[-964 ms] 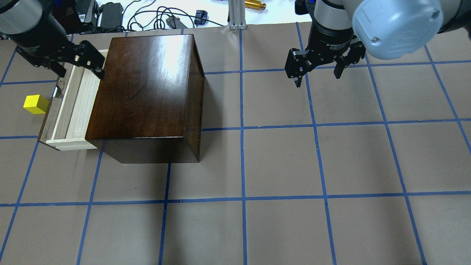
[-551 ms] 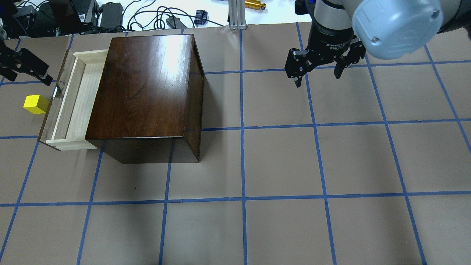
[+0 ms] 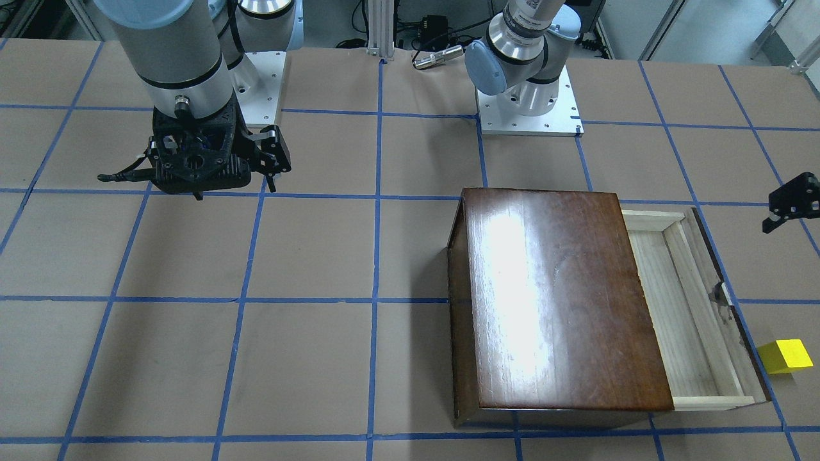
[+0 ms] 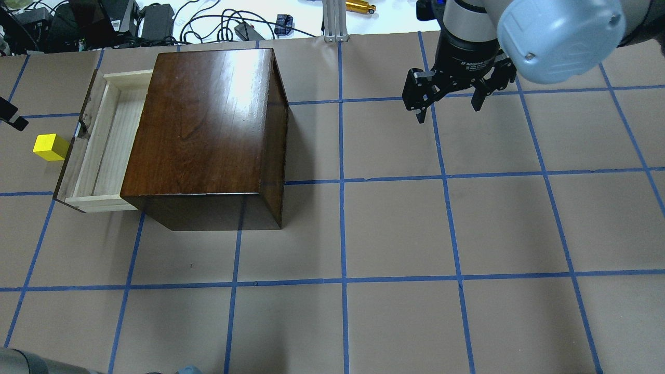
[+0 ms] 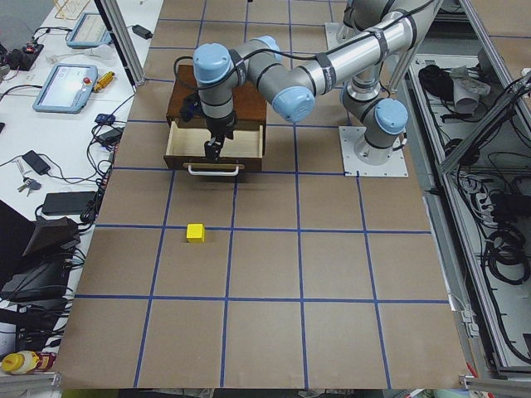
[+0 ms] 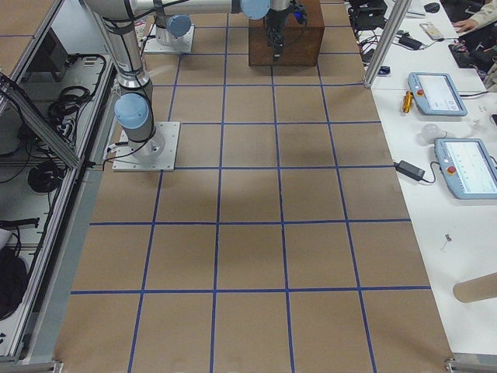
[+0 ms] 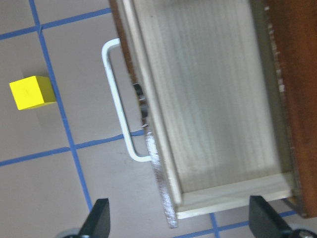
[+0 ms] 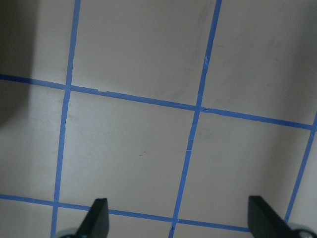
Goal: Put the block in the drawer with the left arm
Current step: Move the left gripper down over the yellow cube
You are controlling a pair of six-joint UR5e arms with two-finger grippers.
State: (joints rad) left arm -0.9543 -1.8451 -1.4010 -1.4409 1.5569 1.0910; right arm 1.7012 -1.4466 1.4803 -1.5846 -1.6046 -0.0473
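The small yellow block (image 4: 50, 147) lies on the table just left of the drawer's dark front panel, apart from it; it also shows in the left wrist view (image 7: 32, 92). The drawer (image 4: 101, 150) is pulled open out of the dark-brown box (image 4: 208, 130), and its pale tray (image 7: 208, 99) is empty. My left gripper (image 7: 181, 223) is open and empty, raised off to the left of the drawer's far end. Only one of its fingertips (image 4: 13, 118) shows at the overhead view's left edge. My right gripper (image 4: 449, 111) is open and empty, hanging over bare table far right of the box.
A white wire handle (image 7: 119, 99) sticks out from the drawer front towards the block. Cables and power bricks (image 4: 208, 23) and an aluminium post (image 4: 335, 21) line the table's far edge. Blue tape marks a grid on the brown tabletop (image 4: 395, 228).
My left gripper has moved left from above the drawer's far end, almost out of the overhead view. The block, the drawer and the right arm have not moved.
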